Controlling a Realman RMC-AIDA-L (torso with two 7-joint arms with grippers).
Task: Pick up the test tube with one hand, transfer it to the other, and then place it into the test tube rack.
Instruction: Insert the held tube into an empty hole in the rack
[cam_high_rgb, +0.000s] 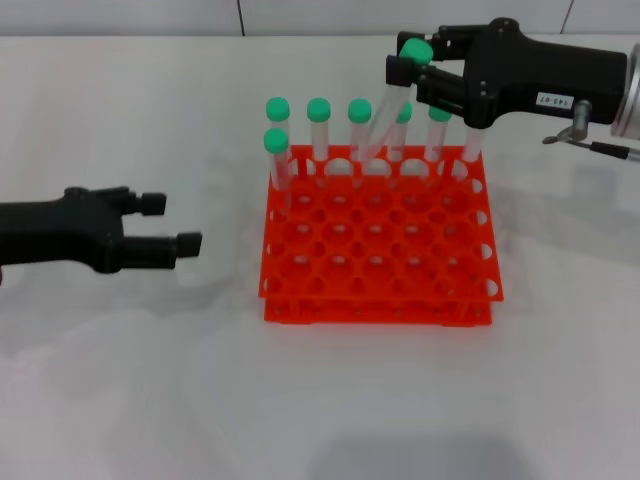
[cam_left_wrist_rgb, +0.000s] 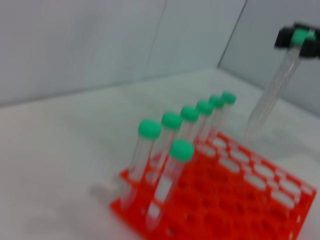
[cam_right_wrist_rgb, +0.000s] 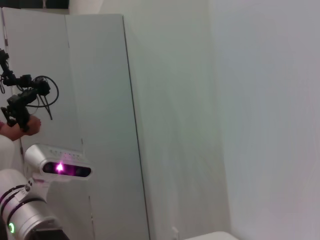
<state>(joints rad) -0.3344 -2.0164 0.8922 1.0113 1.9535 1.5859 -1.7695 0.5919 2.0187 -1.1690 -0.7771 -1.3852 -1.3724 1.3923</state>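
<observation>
The right gripper (cam_high_rgb: 412, 70) grasps the test tube (cam_high_rgb: 385, 115) by its cap, tilted above the rack (cam_high_rgb: 380, 265). The left gripper (cam_high_rgb: 172, 224), jaws released, moves beside the rack.

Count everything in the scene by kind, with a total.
Green-capped tubes standing in the rack: 7
Test tube held tilted above the rack by the right gripper: 1
Test tube rack, orange-red: 1
Grippers: 2, counting the left gripper, open beside the rack
Total: 11
</observation>
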